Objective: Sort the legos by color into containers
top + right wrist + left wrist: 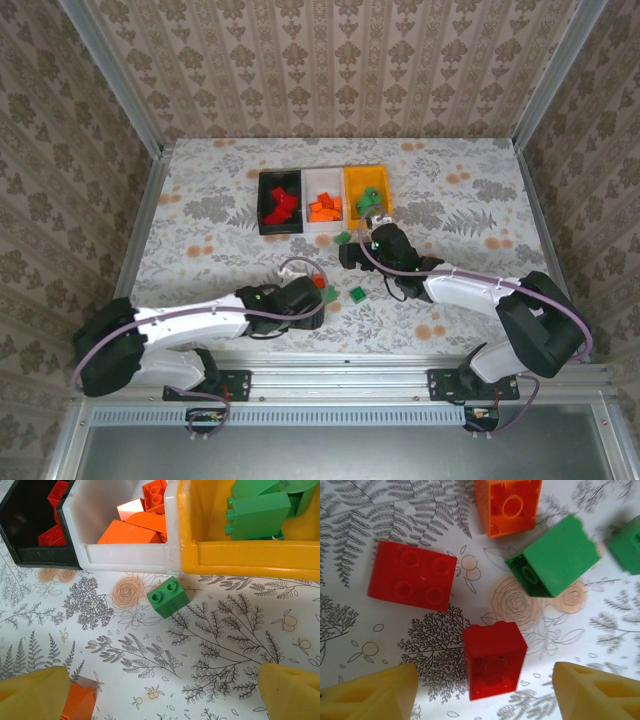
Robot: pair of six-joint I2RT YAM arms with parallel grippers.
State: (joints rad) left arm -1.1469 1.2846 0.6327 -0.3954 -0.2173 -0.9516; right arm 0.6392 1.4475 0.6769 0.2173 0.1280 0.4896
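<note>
**Floral surface (200, 200): loose legos (357, 293), both jaws open**

Far across it sit the black bin (45, 557), white bin (125, 559) and yellow bin (240, 560), part filled. Left jaws stand spread, straddling a small red brick (495, 660); we advise closing squarely, centred. A larger red brick (412, 576), an upturned orange brick (510, 505) and a green brick (555, 557) lie near, apart. Right jaws stand open, empty, near of a loose green brick (168, 597) just beside the bins; a stray orange brick (77, 702) crowds them.
</note>
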